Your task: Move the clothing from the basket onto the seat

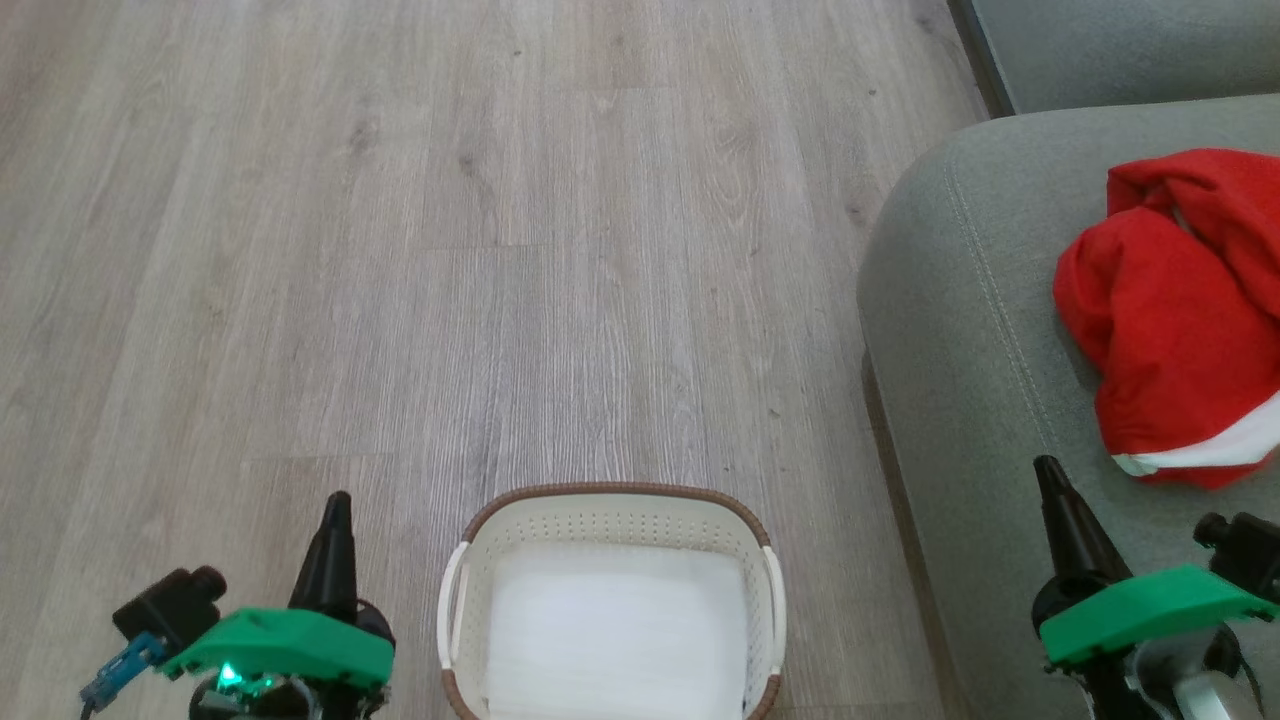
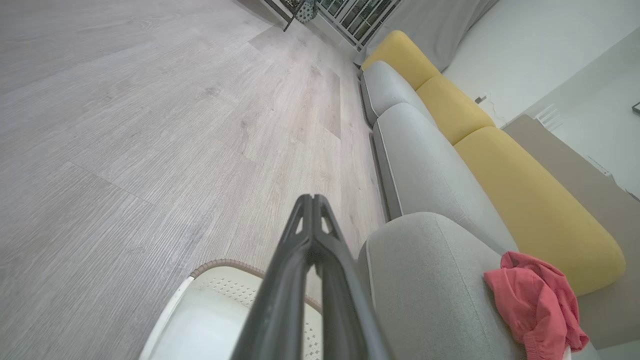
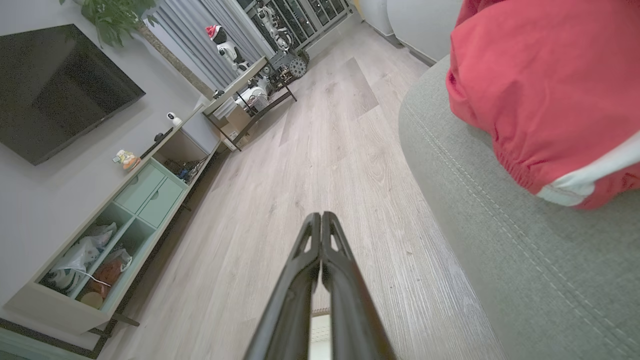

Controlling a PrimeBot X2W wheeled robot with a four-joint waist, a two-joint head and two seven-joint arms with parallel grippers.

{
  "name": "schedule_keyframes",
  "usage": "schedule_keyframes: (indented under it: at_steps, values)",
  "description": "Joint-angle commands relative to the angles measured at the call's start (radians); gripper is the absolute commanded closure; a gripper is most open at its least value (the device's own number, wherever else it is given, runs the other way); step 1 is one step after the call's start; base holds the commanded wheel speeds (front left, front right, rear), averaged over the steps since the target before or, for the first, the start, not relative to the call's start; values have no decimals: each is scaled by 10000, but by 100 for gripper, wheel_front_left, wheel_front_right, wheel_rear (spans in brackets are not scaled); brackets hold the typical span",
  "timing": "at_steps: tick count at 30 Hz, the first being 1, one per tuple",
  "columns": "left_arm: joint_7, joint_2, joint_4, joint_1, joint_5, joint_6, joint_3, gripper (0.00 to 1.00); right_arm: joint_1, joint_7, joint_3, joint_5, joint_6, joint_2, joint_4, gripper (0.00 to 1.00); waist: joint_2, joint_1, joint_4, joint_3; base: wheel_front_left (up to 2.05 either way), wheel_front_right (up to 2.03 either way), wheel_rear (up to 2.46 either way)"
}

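Both grippers are empty right now. The left gripper (image 1: 335,515) sits low on the left, near the basket (image 1: 610,493). In its wrist view the two dark fingers are pressed flat together with nothing between them. Same deal for the right gripper (image 1: 1050,480): fingers closed on nothing, showing against the front part of the seat (image 1: 960,330), near the clothing (image 1: 1170,320) but not touching it.

The clothing is lying on the seat in a loose crumpled heap, and none of it is in the basket. The basket just has a flat white sheet (image 1: 610,630) on its bottom. So I'd call the job pretty much finished.

Handling-wise it looks light and totally floppy, no stiffness, not fragile, and the fabric doesn't look slippery. If it needed another grab, I'd pinch a raised fold on top of the heap or the white trim (image 1: 1210,450) on the side nearest the right gripper. Expect the rest to dangle and drag.

The seat is soft grey-green upholstery with a stitched seam and rounded corners, so fabric should stay put on it. The floor (image 1: 400,250) is pale wood-look planks, with the basket standing on it near the seat. Around the room there's a wall TV (image 3: 60,90), a low cabinet (image 3: 125,215) with mint drawers, and yellow back cushions (image 2: 530,200) along the sofa.
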Motion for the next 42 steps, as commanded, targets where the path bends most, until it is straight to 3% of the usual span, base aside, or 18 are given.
schedule_keyframes:
  at_steps: [1,42]
  values:
    - [67,99,-299,-585,-209,-61,204,100,-531,48,-99,221,1,-44,-252,100,0,0,1,0,0,0,0]
    - [1229,117,-225,-935,-4619,-385,1056,100,-960,1230,-1034,4146,-1,807,78,100,0,0,59,-19,0,0,0]
